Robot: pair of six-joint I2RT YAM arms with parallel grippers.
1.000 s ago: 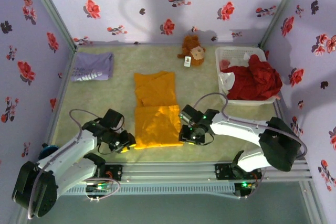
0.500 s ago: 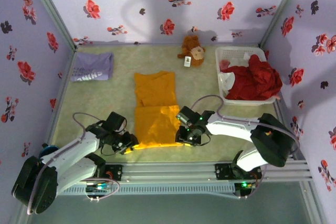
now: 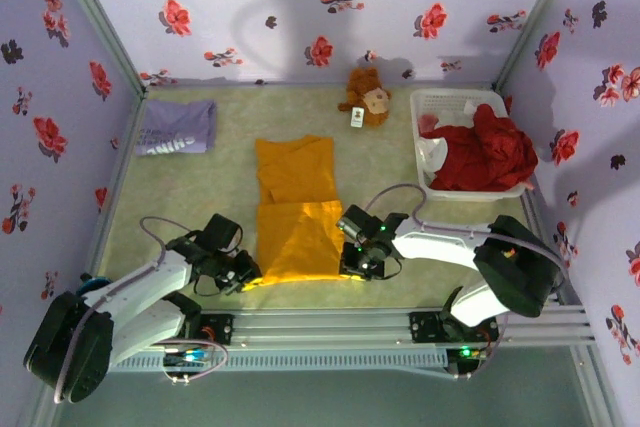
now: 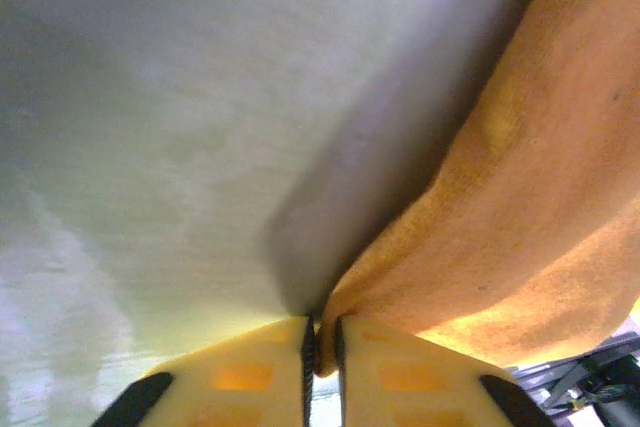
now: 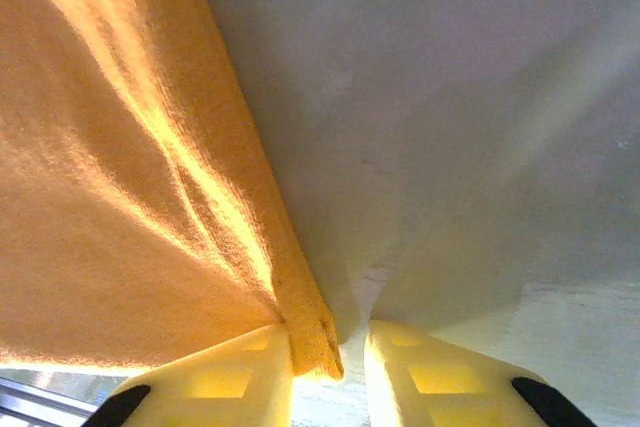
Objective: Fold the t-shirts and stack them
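We see the left gripper [image 4: 322, 337] pinching the orange-yellow t-shirt [image 3: 297, 212] at its near left corner, the right gripper [image 5: 330, 339] slightly spread around its near right corner, by the near edge of the table [image 3: 200, 192], bare either side.

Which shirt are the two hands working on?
The orange shirt in the middle: the left hand and right hand are at its near corners. The pale purple shirt lies apart, far left.

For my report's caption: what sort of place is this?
Likely a robot cell staged as a laundry corner: floral-papered walls, a white basket of red clothes, an orange t-shirt on the table.
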